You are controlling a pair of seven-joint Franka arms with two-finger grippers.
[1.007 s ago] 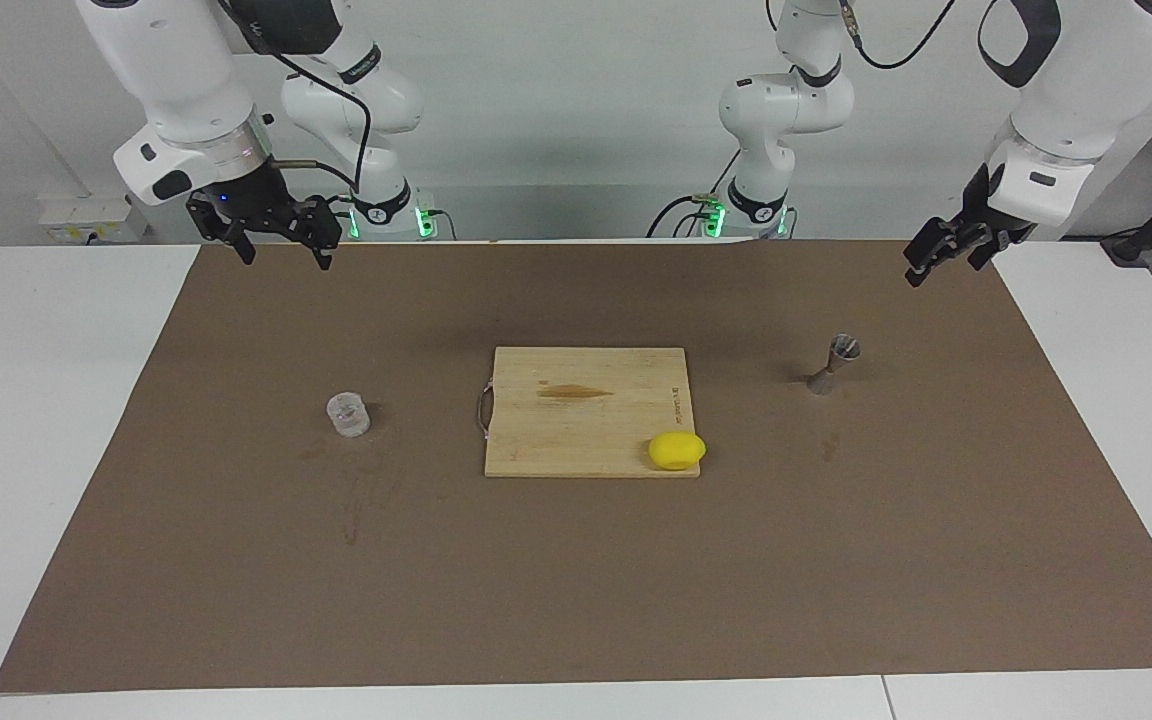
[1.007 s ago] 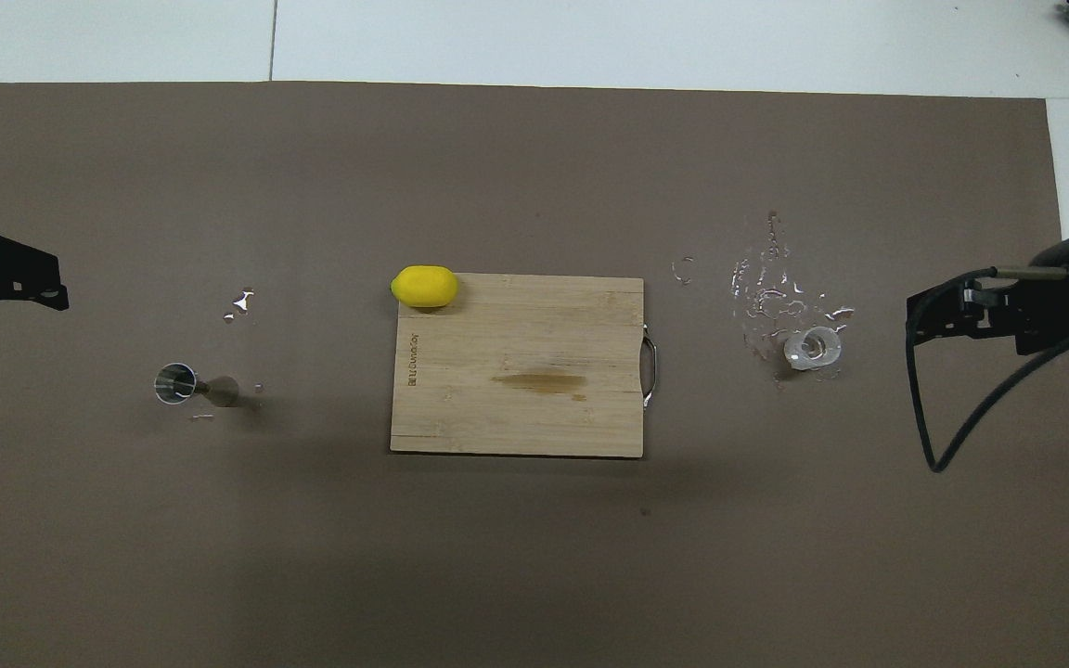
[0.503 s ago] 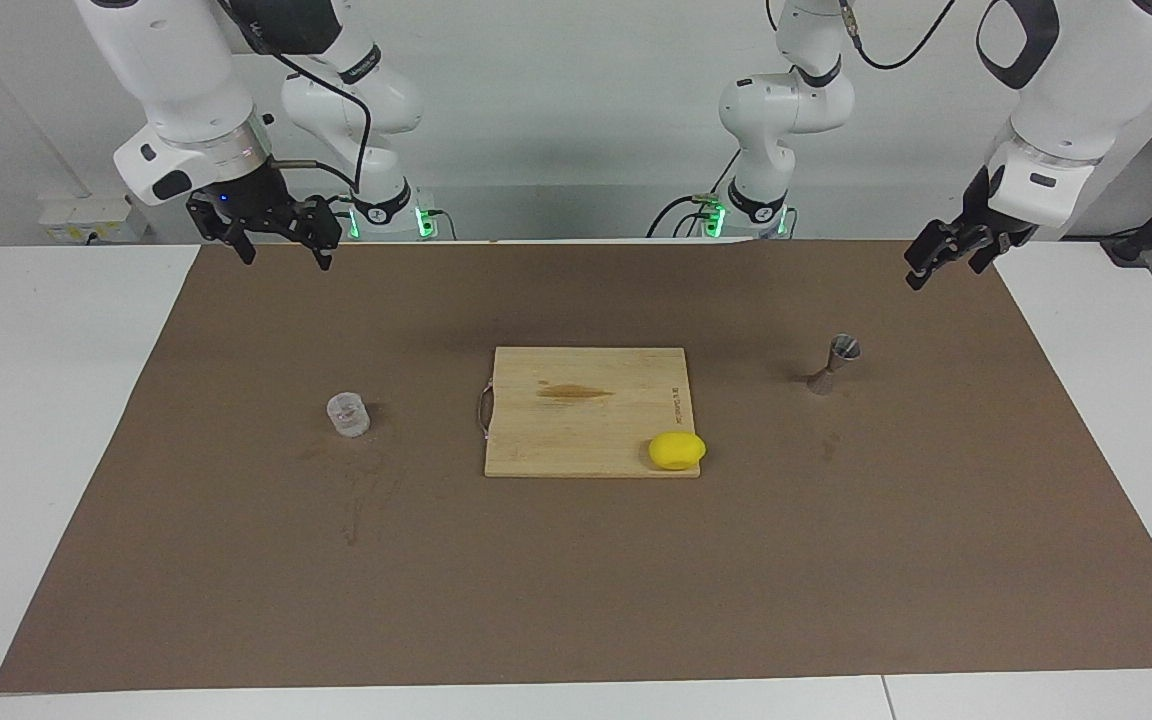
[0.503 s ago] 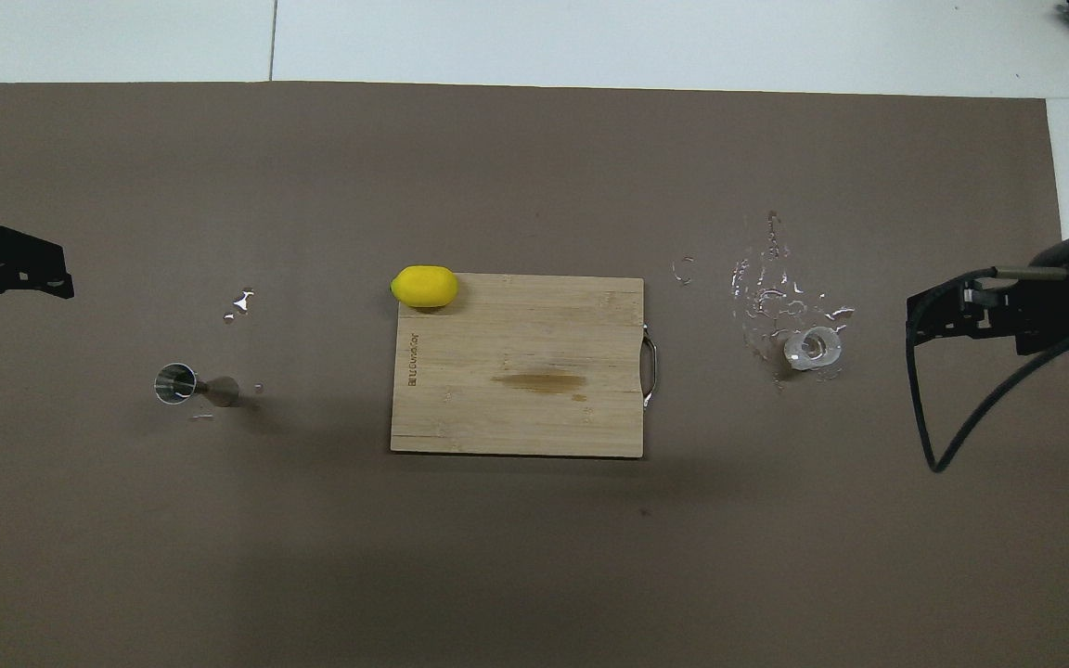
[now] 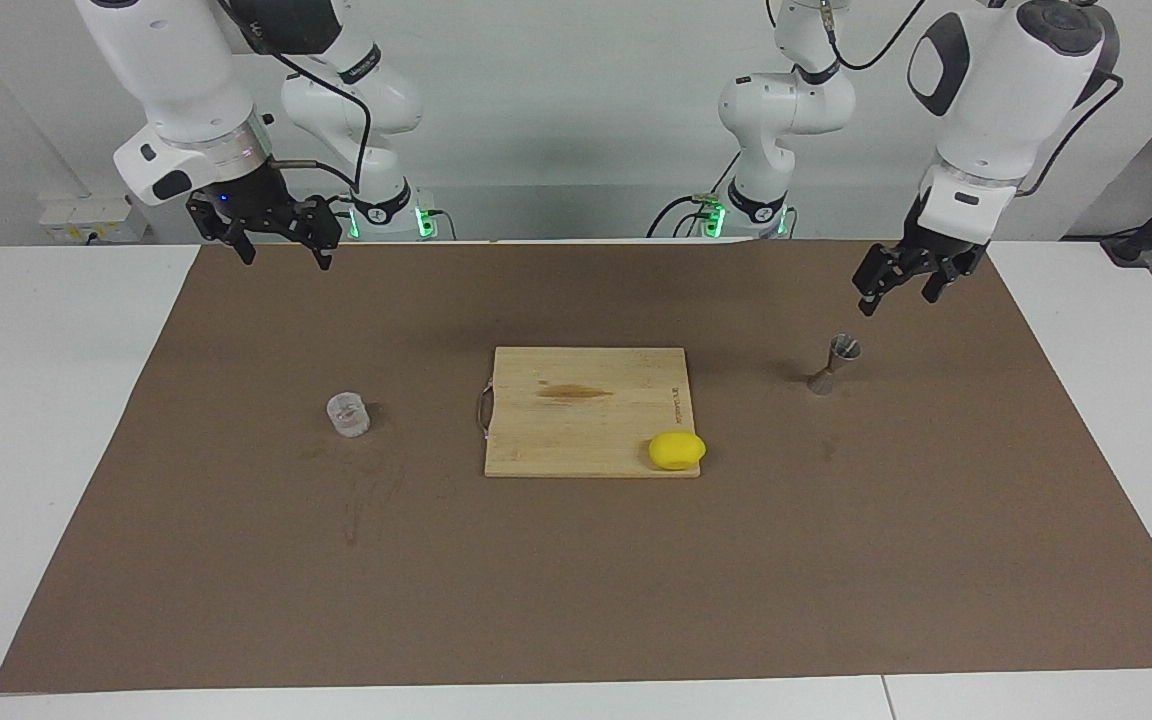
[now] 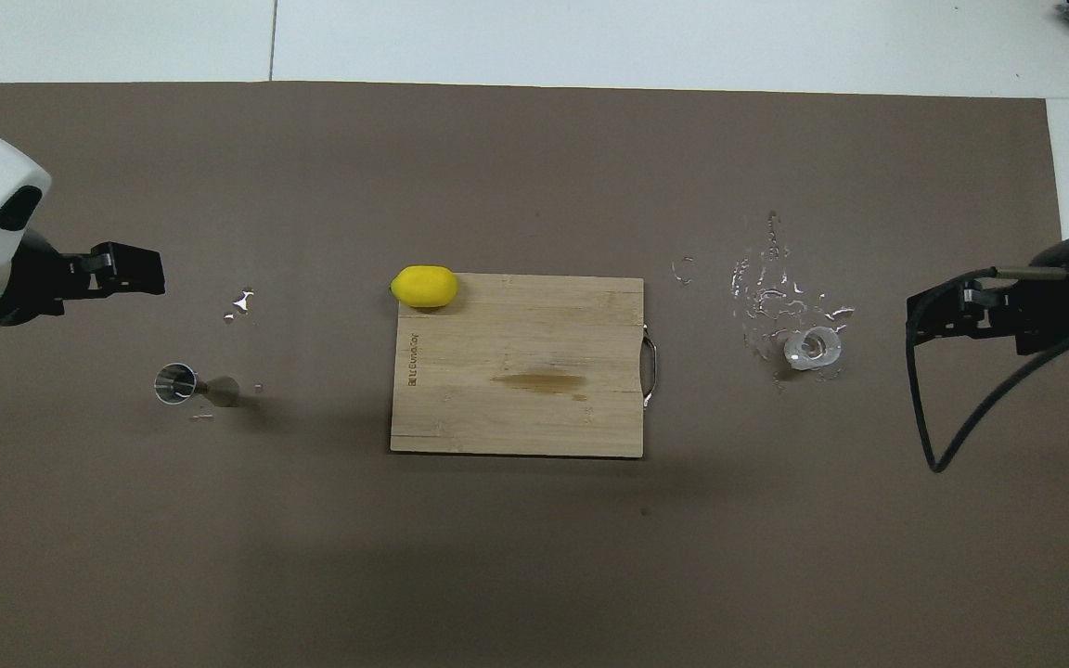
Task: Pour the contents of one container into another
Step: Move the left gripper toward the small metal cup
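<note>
Glass cup (image 5: 347,414) stands untouched at centre-left of the facing view, jigger (image 5: 834,364) at centre-right, both empty end effectors, left (image 5: 898,284) and right (image 5: 281,243), spread open above, so pouring is not begun.

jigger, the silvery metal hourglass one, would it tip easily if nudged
Probably. The silvery metal hourglass jigger stands upright on a small base with a narrow waist, so a side push likely topples it. Its smooth metal may slip in a grip, and once down it could roll.
</note>
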